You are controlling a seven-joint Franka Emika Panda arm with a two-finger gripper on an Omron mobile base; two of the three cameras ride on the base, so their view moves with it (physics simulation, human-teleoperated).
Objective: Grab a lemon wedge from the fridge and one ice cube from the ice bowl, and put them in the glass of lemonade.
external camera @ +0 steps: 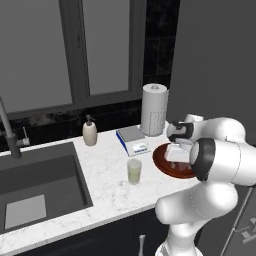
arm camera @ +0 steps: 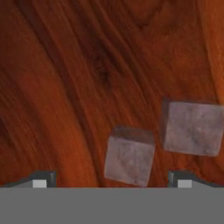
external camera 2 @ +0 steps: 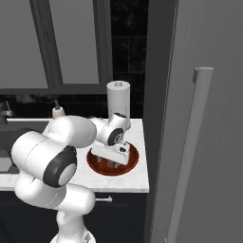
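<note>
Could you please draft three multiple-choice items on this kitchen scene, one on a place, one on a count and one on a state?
1. Where does the gripper hang?
A. over the sink
B. over the ice bowl
C. over the glass of lemonade

2. How many ice cubes show in the hand view?
A. two
B. four
C. none

3. How do the fingertips stand?
A. shut on a cube
B. spread apart, holding nothing
C. shut on the soap dispenser

Answers: 1 B, the hand sits above the reddish-brown bowl; 2 A, the near ice cube and the far ice cube; 3 B, the near cube lies between the tips, untouched.
</note>
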